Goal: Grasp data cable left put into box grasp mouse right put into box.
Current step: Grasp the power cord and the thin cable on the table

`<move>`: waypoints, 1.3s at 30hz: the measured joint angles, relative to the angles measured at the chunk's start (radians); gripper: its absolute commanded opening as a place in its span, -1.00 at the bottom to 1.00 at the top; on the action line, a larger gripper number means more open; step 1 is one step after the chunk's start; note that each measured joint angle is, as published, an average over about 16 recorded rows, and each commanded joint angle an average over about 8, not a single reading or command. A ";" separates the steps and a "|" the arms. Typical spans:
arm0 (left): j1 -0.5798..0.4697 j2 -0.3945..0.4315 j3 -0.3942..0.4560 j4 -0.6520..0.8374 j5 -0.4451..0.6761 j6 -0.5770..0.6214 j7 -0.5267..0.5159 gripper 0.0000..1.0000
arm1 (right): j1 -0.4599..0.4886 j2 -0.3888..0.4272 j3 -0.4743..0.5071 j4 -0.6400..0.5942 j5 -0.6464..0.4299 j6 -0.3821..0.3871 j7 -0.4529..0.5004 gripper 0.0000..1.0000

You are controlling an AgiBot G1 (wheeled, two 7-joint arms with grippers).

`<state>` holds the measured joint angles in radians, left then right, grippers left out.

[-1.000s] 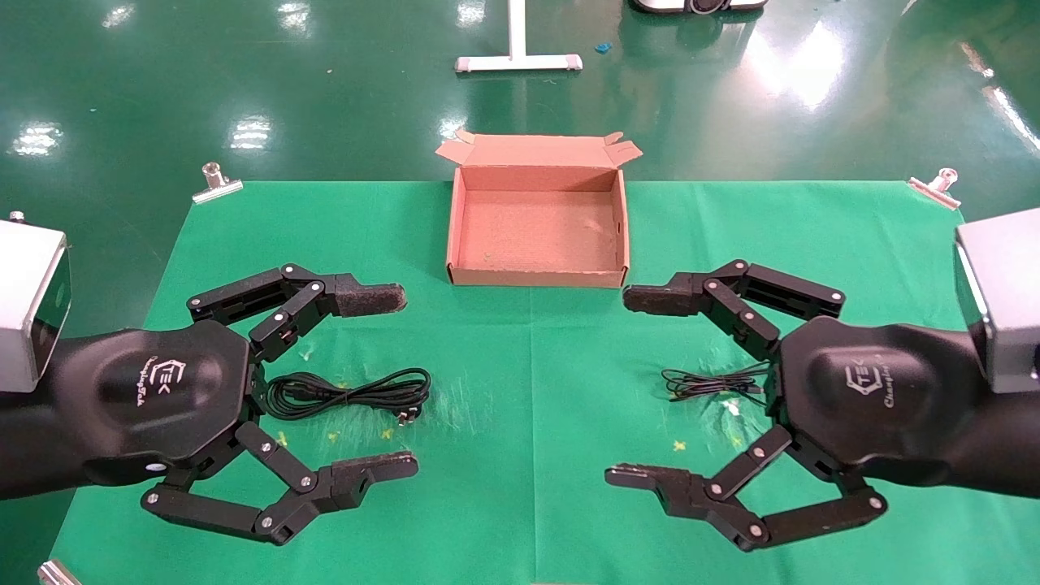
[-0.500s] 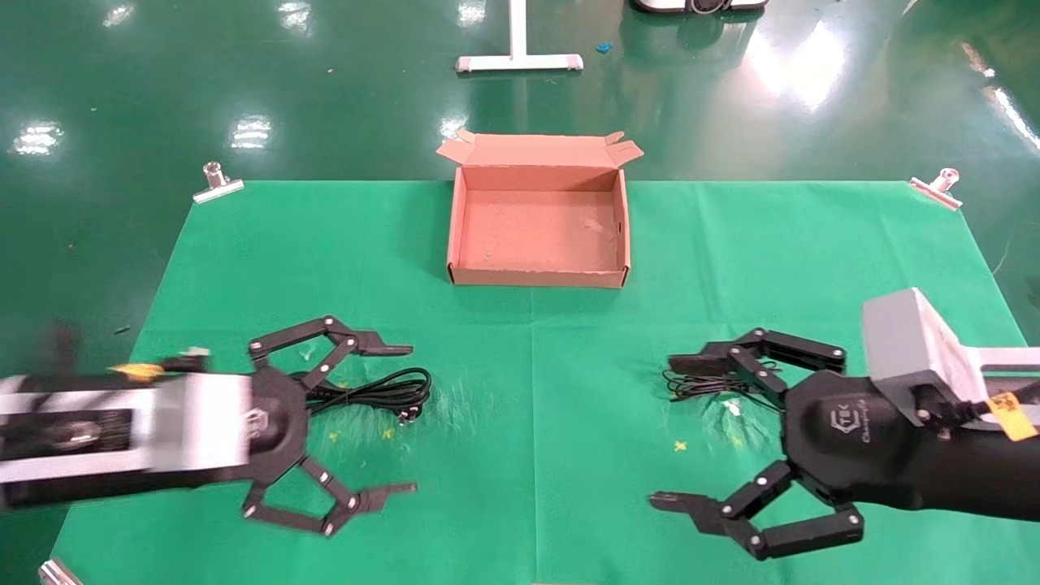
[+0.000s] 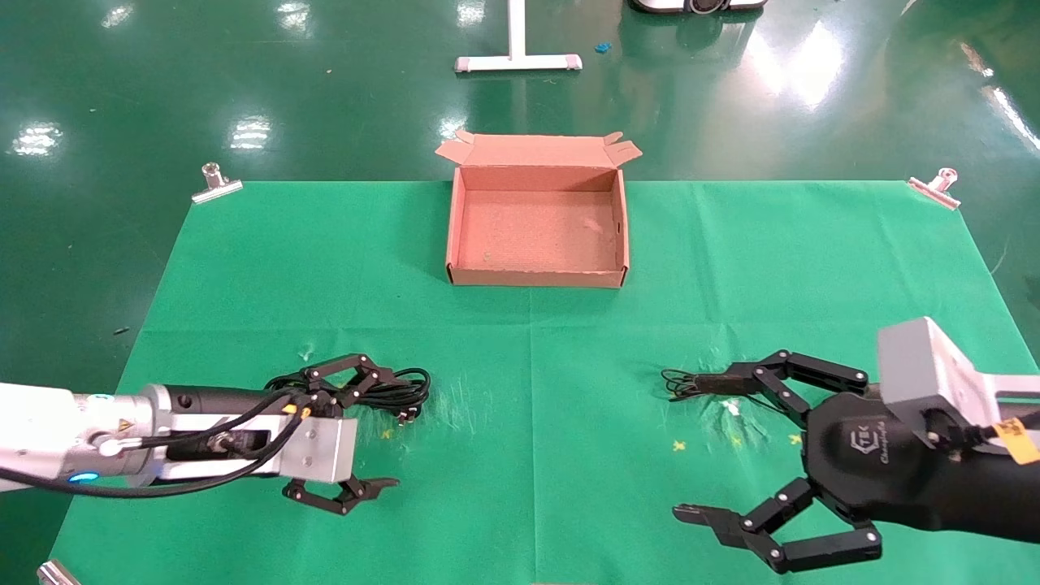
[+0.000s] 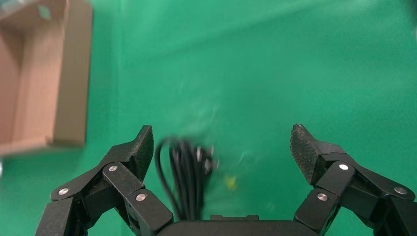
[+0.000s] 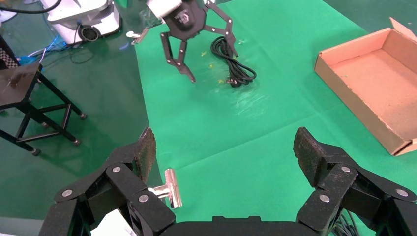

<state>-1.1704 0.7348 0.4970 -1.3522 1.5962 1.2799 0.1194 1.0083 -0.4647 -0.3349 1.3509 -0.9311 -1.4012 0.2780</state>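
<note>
The data cable [image 3: 396,387], a thick black looped bundle, lies on the green cloth at the near left. My left gripper [image 3: 382,431] is open and low over it. In the left wrist view the cable [image 4: 179,174] lies between the open fingers, close to one finger [image 4: 140,147]. The empty brown cardboard box [image 3: 536,276] stands at the far middle. My right gripper [image 3: 692,448] is open at the near right, above the cloth. A thin black wire [image 3: 678,383] runs under its upper finger. The mouse itself is hidden.
Silver clips hold the cloth at its far corners [image 3: 216,184] [image 3: 936,187], and one shows in the right wrist view [image 5: 167,189]. The right wrist view also shows the left gripper [image 5: 192,29], the cable [image 5: 235,64] and the box [image 5: 344,93]. Green floor surrounds the table.
Both arms have dropped lower and drawn back toward the near edge. The left gripper has turned and come down over the cable. The right gripper has moved right, its upper finger now over part of the thin wire.
</note>
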 measured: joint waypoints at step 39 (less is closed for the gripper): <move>-0.036 0.097 0.070 -0.007 0.440 -0.150 -0.402 1.00 | 0.010 0.032 -0.017 0.006 -0.073 -0.001 0.007 1.00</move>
<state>-1.2068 0.8322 0.5672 -1.3594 2.0364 1.1297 -0.2829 1.0184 -0.4326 -0.3515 1.3568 -1.0046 -1.4025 0.2852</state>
